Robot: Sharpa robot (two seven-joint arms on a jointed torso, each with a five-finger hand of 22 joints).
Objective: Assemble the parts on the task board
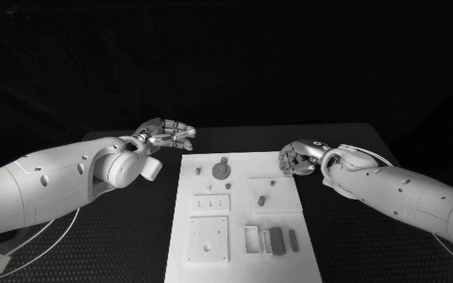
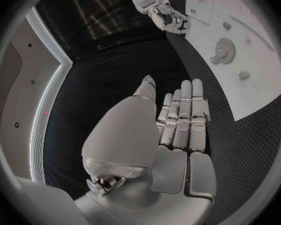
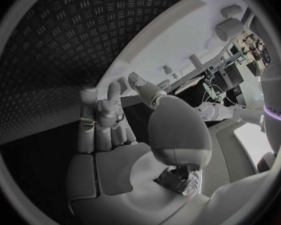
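The white task board point(image 1: 238, 264) lies lengthwise in the middle of the table. On it are grey parts: a round disc point(image 1: 221, 169) near the far end, small pegs point(image 1: 199, 171) beside it, and dark bars point(image 1: 277, 240) near the front right. My left hand point(image 1: 167, 133) hovers off the board's far left corner, fingers point(image 2: 185, 116) stretched out side by side, holding nothing. My right hand point(image 1: 300, 157) hangs just off the board's right edge near the far end, fingers point(image 3: 102, 119) curled inward and empty. The left wrist view also shows the disc point(image 2: 225, 49) and my right hand point(image 2: 167, 15).
Raised white plates sit on the board: a slotted one point(image 1: 209, 203), a square one with a peg point(image 1: 273, 194), and a larger square point(image 1: 207, 238) at the front left. Black ribbed table surface point(image 1: 359, 244) surrounds the board. A cable point(image 1: 42, 240) runs at the front left.
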